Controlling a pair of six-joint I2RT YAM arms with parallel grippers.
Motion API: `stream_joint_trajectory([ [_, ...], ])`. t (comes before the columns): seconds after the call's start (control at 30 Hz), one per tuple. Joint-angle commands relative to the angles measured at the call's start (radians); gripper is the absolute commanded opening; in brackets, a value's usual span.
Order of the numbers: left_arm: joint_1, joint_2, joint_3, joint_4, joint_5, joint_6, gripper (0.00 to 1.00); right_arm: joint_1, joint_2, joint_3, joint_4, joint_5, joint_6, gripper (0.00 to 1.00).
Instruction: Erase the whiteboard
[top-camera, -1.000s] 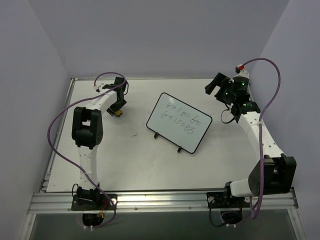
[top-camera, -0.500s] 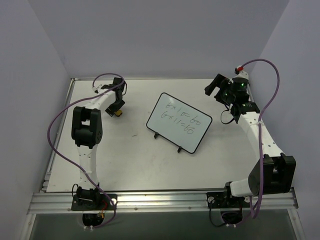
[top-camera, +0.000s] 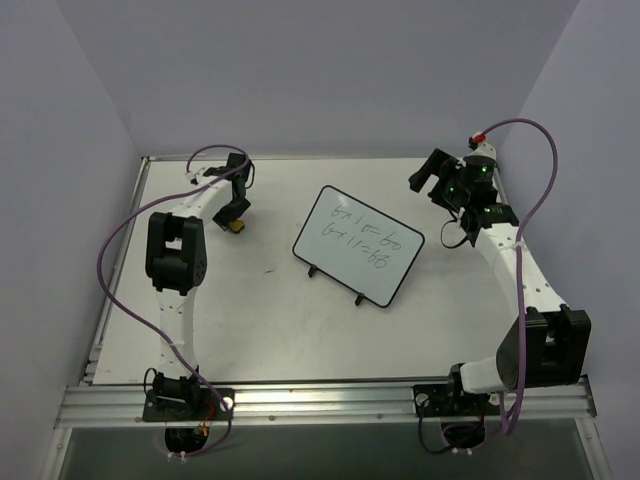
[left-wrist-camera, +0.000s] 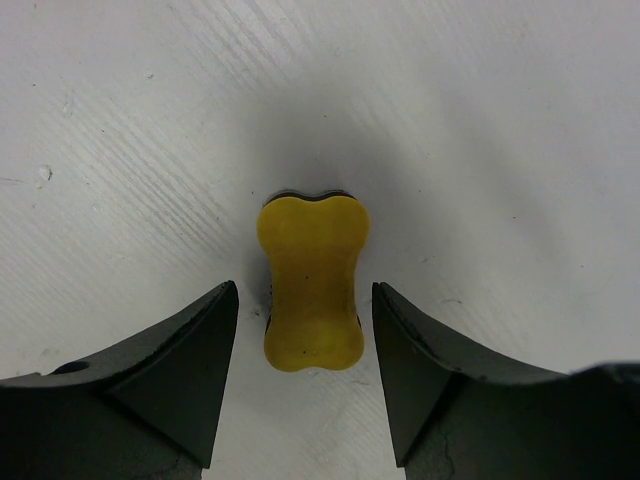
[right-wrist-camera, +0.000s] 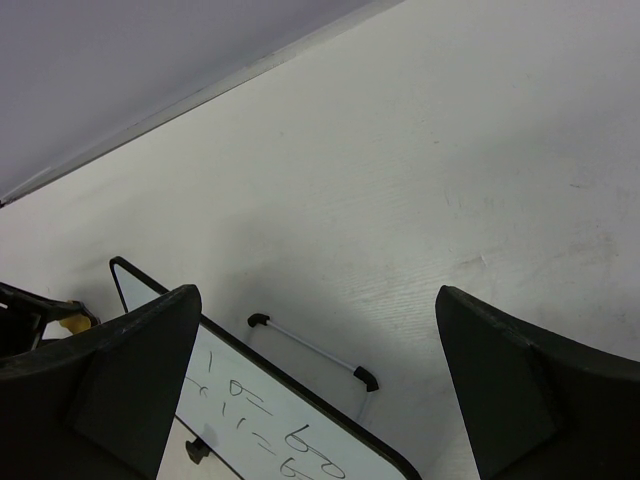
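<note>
Left gripper (left-wrist-camera: 303, 292) open wide, yellow eraser (left-wrist-camera: 311, 262) between its fingers, not pinched. Eraser looks small, light: pinch thin middle. Whiteboard (top-camera: 358, 243) well apart, between both grippers. Likely light, stiff, slippery, may slide when rubbed. Right gripper (right-wrist-camera: 317, 300) open, empty.

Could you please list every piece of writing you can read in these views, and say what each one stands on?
"6 x 10 = 60": handwritten, upper line on the whiteboard; small, so this is a best reading.
"6 x 11 = 66": lower line on the same board; the last digits are less certain.
The yellow eraser shows no text.
</note>
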Motion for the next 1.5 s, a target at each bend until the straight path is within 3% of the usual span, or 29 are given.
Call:
stream_joint_trajectory([
  [0.0, 0.004, 0.009, 0.045, -0.034, -0.001, -0.018, 0.65, 0.002, 0.003, 0.002, 0.019, 0.002, -0.013, 1.0],
  [0.4, 0.009, 0.013, 0.04, -0.026, 0.0, -0.015, 0.57, 0.0, 0.013, -0.002, 0.018, 0.006, -0.016, 1.0],
  [0.8, 0.014, 0.005, 0.027, 0.001, 0.02, 0.011, 0.37, 0.0, 0.019, -0.001, 0.013, 0.002, -0.019, 1.0],
  [0.9, 0.014, -0.017, 0.007, 0.031, 0.029, 0.036, 0.28, 0.0, 0.017, 0.006, 0.01, -0.002, -0.022, 1.0],
  [1.07, 0.014, -0.07, -0.047, 0.098, 0.06, 0.088, 0.02, 0.0, 0.022, 0.004, 0.004, -0.005, -0.026, 1.0],
  [1.47, -0.045, -0.326, -0.282, 0.3, 0.049, 0.174, 0.02, -0.004, 0.075, 0.073, -0.054, -0.086, -0.059, 1.0],
])
